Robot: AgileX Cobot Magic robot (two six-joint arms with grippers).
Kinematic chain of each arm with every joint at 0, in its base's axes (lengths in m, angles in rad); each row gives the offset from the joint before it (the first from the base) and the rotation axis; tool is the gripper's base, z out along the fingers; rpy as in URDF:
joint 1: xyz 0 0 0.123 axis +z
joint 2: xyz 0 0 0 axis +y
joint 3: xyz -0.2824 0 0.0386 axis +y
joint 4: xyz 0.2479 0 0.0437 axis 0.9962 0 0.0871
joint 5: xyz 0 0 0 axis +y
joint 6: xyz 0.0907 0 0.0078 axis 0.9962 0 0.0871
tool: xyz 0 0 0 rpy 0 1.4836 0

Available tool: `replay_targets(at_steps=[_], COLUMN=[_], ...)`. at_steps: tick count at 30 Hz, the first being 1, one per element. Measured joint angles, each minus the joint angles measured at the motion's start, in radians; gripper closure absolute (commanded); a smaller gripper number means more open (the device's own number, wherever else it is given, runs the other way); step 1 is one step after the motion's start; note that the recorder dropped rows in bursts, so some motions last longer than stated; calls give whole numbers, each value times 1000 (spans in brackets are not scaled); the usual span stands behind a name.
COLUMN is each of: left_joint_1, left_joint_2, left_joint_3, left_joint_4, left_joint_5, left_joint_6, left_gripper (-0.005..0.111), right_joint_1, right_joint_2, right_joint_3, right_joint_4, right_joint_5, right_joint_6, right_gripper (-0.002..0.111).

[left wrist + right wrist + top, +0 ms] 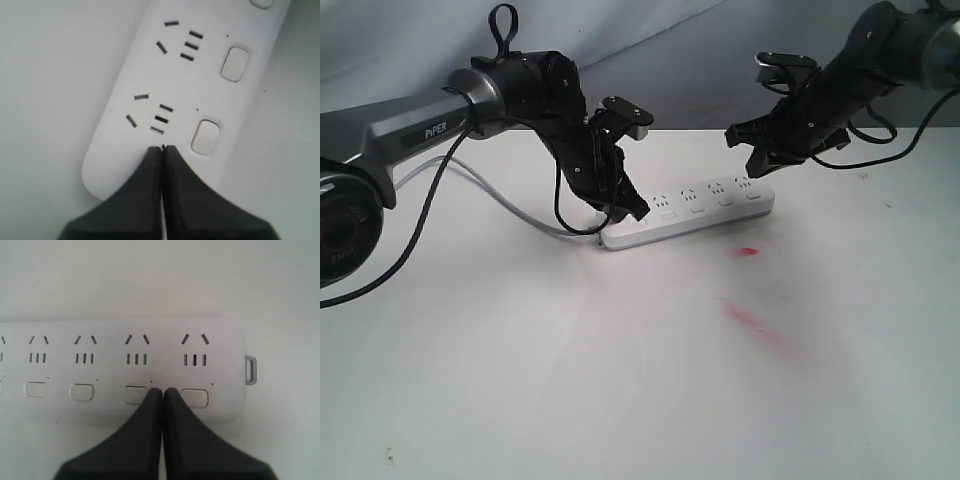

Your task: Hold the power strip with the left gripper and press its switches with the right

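Observation:
The white power strip [692, 212] lies flat on the white table, its grey cord [510, 205] trailing off to the left. My left gripper [632, 208] is shut, its tips [162, 148] pressing down on the strip's [150, 100] cord end, beside the first switch [205, 136]. My right gripper [758, 172] is shut too and hovers over the strip's far right end. In the right wrist view its tips [163, 390] sit between two switches, overlapping the edge of one [135, 394] and beside the last one [195, 397]. Whether they touch the strip [120, 370] is unclear.
Red marks [756, 326] stain the table in front of the strip, with a smaller red spot [748, 251] near it. A grey backdrop [650, 50] hangs behind the table. A small grey loop [250, 370] sticks out of the strip's end.

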Motion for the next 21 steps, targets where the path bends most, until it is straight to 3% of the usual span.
replay_targets(at_steps=[21], left_joint_1=[0], left_joint_2=[24], left_joint_3=[-20], left_joint_4=[-11], left_joint_5=[-16], left_joint_6=[-6], left_gripper=[107], right_joint_1=[0], right_joint_2=[37], right_joint_3=[0], right_joint_4=[-45], right_joint_5=[17], right_joint_6=[54], right_gripper=[108])
